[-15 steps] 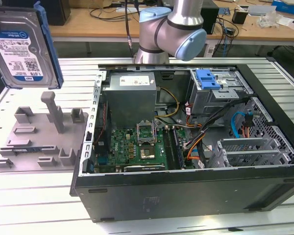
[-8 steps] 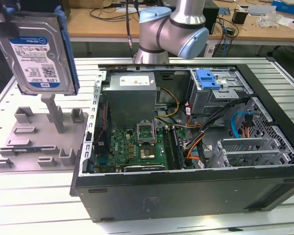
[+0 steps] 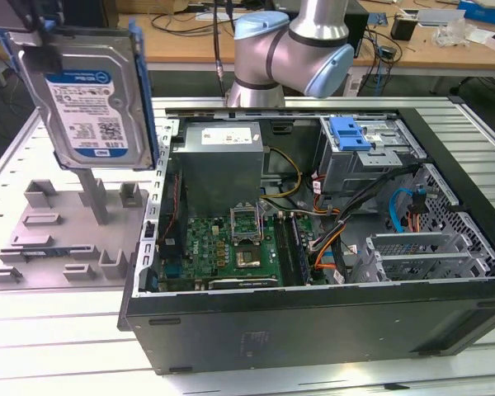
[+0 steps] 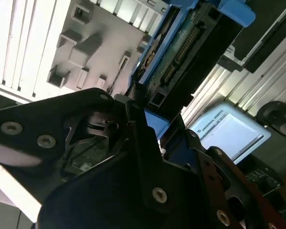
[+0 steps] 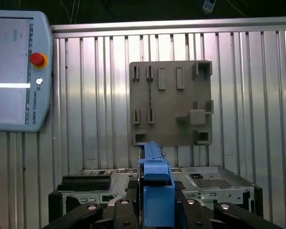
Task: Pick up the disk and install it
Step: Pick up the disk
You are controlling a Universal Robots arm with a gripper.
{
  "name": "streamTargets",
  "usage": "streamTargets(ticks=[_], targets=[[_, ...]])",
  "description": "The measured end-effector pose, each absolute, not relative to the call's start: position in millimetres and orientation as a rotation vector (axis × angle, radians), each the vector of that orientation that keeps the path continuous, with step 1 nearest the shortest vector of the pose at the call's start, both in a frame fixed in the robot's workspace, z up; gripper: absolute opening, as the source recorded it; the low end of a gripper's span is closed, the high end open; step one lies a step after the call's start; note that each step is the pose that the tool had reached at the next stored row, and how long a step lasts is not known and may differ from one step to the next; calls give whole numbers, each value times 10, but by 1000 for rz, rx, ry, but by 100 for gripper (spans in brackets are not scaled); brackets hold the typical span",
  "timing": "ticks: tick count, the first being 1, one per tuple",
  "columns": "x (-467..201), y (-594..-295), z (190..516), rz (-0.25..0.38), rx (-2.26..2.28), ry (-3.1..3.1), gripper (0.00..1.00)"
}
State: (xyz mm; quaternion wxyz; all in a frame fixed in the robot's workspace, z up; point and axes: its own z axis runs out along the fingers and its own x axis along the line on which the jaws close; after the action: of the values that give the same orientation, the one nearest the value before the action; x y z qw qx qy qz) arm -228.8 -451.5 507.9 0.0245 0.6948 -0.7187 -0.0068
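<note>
Between the fingers: flat silver-grey hard disk with a blue-and-white label and a blue plastic carrier frame (image 3: 87,91), standing on edge, lifted in the air.
Fingers (image 4: 136,124): black, pressed on both sides of the carrier frame; the gripper (image 5: 157,191) pinches the hard disk at its upper end.
Beneath the fingers: grey plastic holder plate with slots and blocks (image 3: 58,239), lying on the ribbed metal table (image 3: 49,346), apart from the hard disk.
Beside the fingers, toward the exterior view's right: open black computer case (image 3: 313,326); its metal drive cage (image 3: 379,157), topped by a blue plastic latch (image 3: 351,132), is well apart from the hard disk.
</note>
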Motion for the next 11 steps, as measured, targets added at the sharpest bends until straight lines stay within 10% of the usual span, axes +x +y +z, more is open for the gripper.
streamTargets(ticks=[11], targets=[[-1692,-4763,5082,-21,2149,-2223,36]])
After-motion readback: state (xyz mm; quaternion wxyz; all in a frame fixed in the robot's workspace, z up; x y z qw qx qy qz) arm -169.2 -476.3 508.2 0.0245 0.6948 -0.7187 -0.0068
